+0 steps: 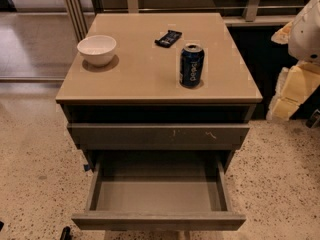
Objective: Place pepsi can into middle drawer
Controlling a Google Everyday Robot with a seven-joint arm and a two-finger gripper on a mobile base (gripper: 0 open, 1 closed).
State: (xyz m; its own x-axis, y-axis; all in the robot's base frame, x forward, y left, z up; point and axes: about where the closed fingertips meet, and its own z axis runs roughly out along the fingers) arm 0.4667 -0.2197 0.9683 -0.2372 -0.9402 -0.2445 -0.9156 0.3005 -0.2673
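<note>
Gripper (292, 91) at right edge, aperture cannot be told; approach upright pepsi can (192, 65) side-on, then lower into open middle drawer (159, 196).

pepsi can (192, 65) dark blue, silver top, pale lettering | bowl (97, 49) white | desk (140, 76) tan | middle drawer (159, 220) grey-taupe | claw (291, 95) cream-yellow, 3 o'clock

White-cased arm (306, 30) shows at the right frame edge. The gripper (291, 93) hangs below it, pale yellow, partly cut off.
</note>
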